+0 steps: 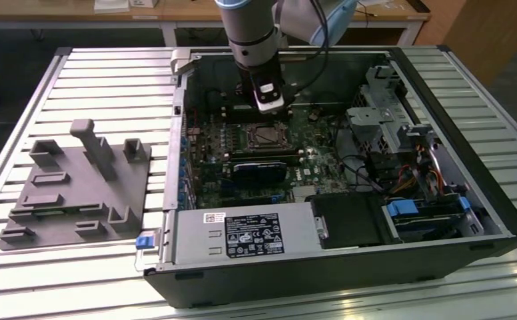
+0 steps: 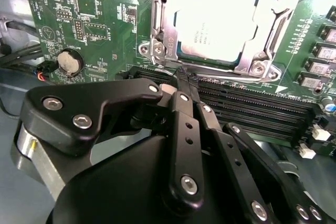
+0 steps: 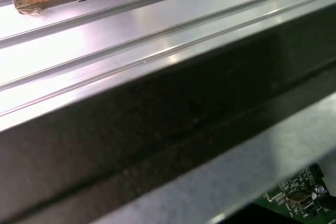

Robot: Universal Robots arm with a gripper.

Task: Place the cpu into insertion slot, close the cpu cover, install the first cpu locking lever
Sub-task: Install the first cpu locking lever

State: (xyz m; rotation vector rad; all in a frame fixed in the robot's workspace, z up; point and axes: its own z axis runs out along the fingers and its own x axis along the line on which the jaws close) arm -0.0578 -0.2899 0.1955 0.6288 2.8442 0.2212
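Observation:
The cpu (image 2: pixel 218 24) lies flat in the insertion slot (image 1: pixel 263 137) on the green motherboard, pale metal face up. The cpu cover (image 2: pixel 273 3), a silvery frame, lies down around the chip's edges. A thin metal lever (image 2: pixel 156 22) runs along one side of the socket. In the second wrist view my gripper (image 2: pixel 182 78) has its black fingers (image 2: pixel 181 124) drawn together, tips just beside the socket's edge near the long black memory slots; I see nothing between them. In the exterior view the gripper (image 1: pixel 270 107) hangs inside the case just behind the socket.
The open computer case (image 1: pixel 498 220) lies on a slatted metal table (image 1: pixel 107 80). A grey fixture block (image 1: pixel 72 193) sits at the exterior view's left. A power supply (image 1: pixel 240 237), drive cages (image 1: pixel 388 127) and cables crowd the case. The first wrist view shows the case wall (image 3: pixel 157 129).

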